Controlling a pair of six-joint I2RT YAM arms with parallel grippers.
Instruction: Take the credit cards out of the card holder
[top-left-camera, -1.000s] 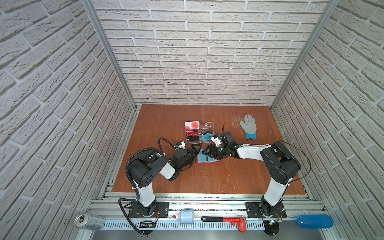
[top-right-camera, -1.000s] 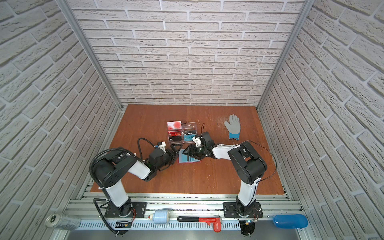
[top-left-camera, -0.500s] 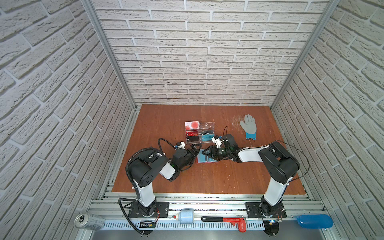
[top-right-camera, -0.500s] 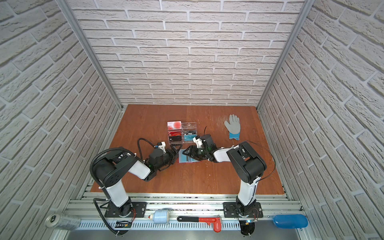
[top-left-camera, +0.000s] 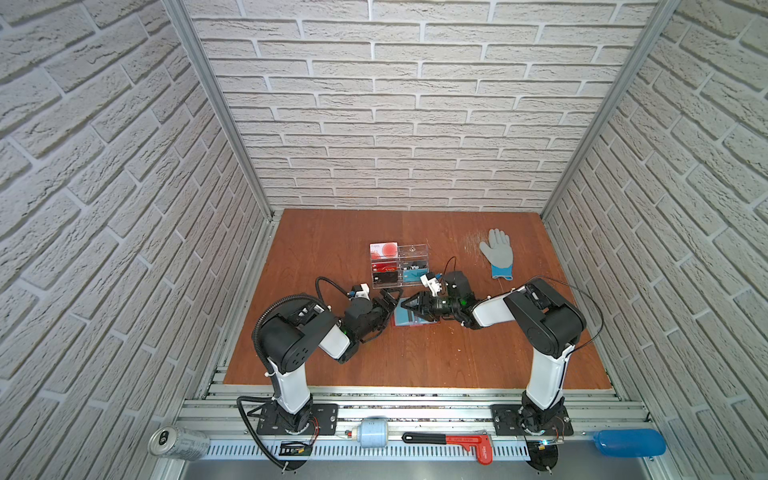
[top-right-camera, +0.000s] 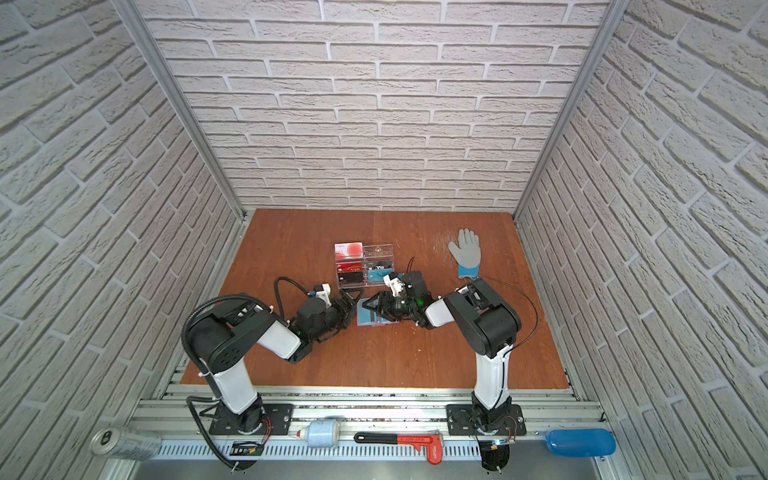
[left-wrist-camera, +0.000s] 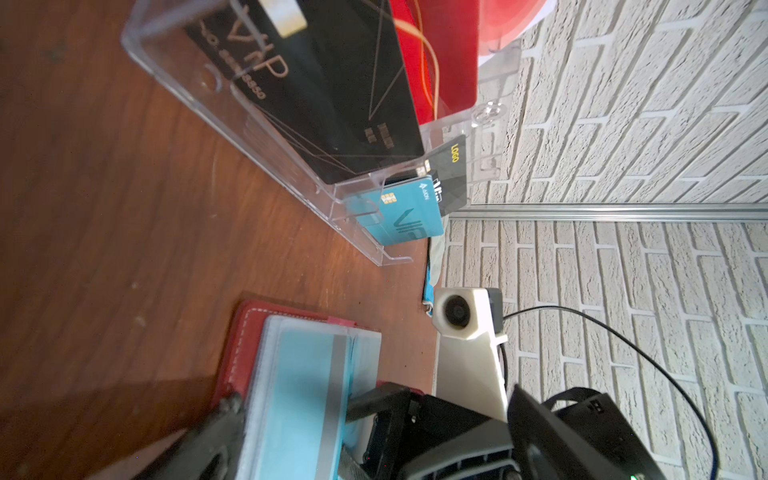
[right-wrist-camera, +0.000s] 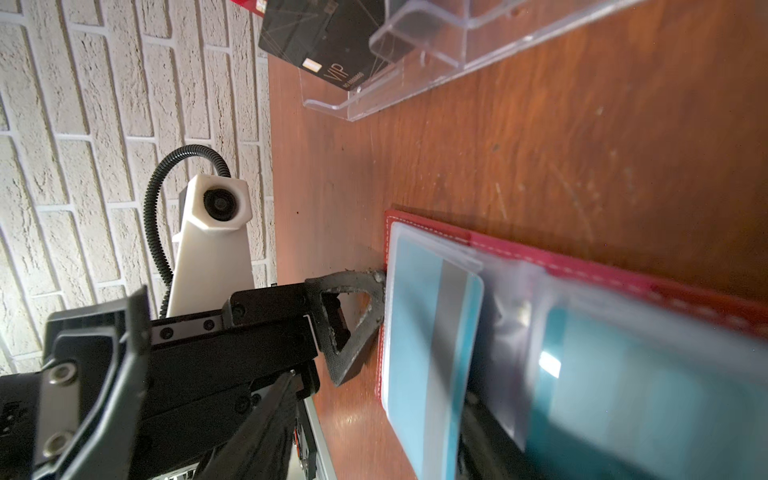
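We judge the wide-open, empty left gripper (top-left-camera: 390, 304) braces the card holder (right-wrist-camera: 602, 259) on the desk (top-left-camera: 415, 361) while the right gripper (top-left-camera: 409, 309), closure not discernible, sits over the credit cards (right-wrist-camera: 432, 324).

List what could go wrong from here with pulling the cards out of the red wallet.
1. The left tool is open, with only one finger against the card holder edge, so the holder may slide or lift when a card is pulled.
2. The striped credit card sits among clear sleeves; the right tool may pinch sleeve and card together.
3. The acrylic stand is close behind; a wide swing could knock it.
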